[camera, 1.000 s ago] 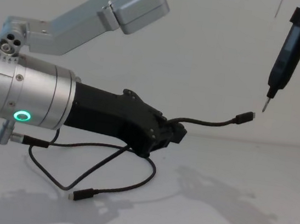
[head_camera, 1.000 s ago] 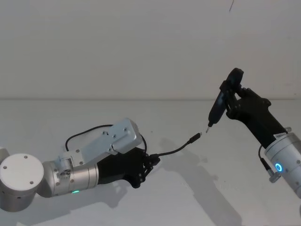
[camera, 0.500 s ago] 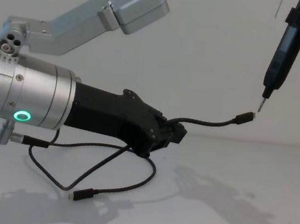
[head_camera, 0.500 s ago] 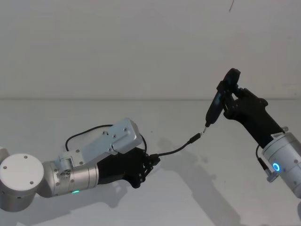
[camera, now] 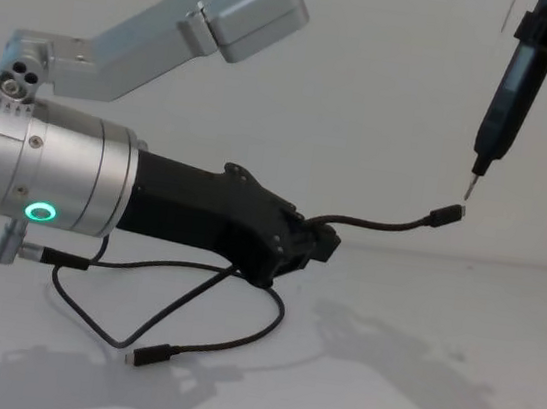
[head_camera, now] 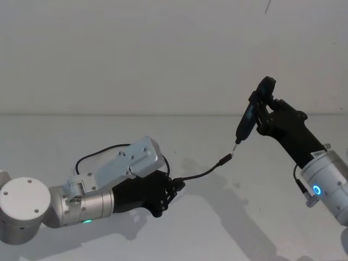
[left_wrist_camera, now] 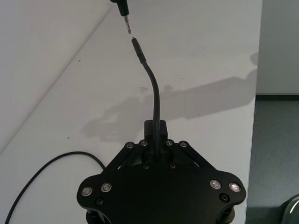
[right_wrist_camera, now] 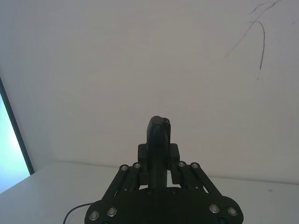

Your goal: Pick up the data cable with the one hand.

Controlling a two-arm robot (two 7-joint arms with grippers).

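Black thin data cable [head_camera: 204,173] in left pincer [head_camera: 176,185], pen-shaped tool [head_camera: 247,120] in right pincer [head_camera: 266,112]

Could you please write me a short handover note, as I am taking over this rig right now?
Left gripper: fingers shut on the data cable near one plug, which sticks out in the air.
Right gripper: fingers shut on a pen-shaped tool; its tip is just above that raised plug, not touching it.
Cable: the rest loops down onto the table, and the far plug lies there.
Done: cable grasped, one end off the table.
Left: probably lift until the loop and far plug clear the table.
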